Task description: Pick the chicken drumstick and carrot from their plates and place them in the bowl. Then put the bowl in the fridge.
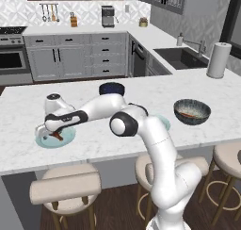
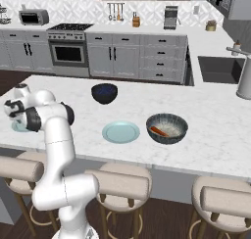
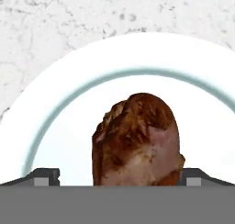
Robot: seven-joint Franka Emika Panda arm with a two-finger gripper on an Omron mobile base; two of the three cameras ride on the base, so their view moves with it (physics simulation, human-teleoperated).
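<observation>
Drumstick lies on the plate at the table's left end, between our hand's spread fingers. We judge it light, fairly firm, perhaps greasy; the thick meaty end offers the surest grip. Carrot lies in the bowl.

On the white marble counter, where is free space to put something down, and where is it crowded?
Bare marble counter lies right of the grey patterned bowl, toward the sink. Another patch separates the black bowl from the empty teal plate. Crowded: the open gripper over the brown drumstick.
</observation>
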